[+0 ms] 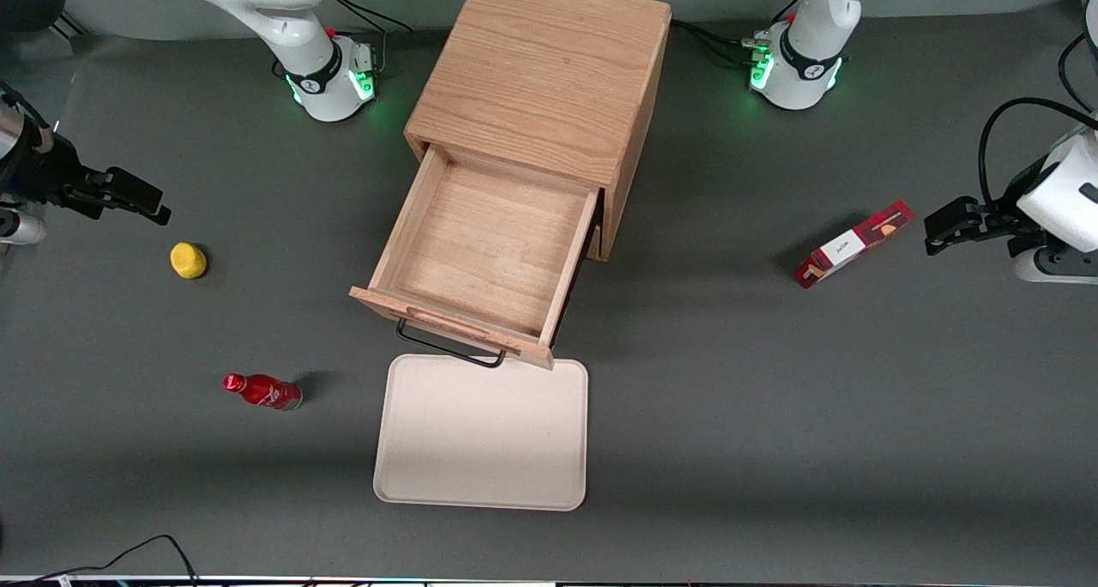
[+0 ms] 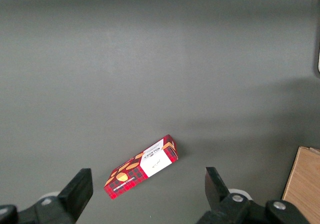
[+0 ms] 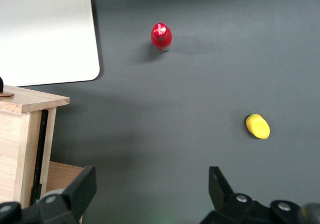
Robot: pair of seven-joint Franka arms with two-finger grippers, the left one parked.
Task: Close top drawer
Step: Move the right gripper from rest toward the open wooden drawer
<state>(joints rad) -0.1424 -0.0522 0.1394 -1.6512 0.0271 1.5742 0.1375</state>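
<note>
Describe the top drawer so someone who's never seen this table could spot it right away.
Find the wooden cabinet in the middle of the grey table. The top drawer is the open, empty box sticking out of it toward the white tray. Only it has a black wire handle under a raised wooden strip. The gripper, open, hangs at the working arm's end, above the lemon.

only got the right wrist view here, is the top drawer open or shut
Observer: Open. The top drawer is pulled well out of the cabinet and holds nothing.
Operator: where's the hand
Observer: The hand hangs open toward the working arm's end of the table, above the lemon, touching nothing.
Operator: anything in front of the drawer
Observer: A white tray lies flat on the table just in front of it, beneath the black handle.
</note>
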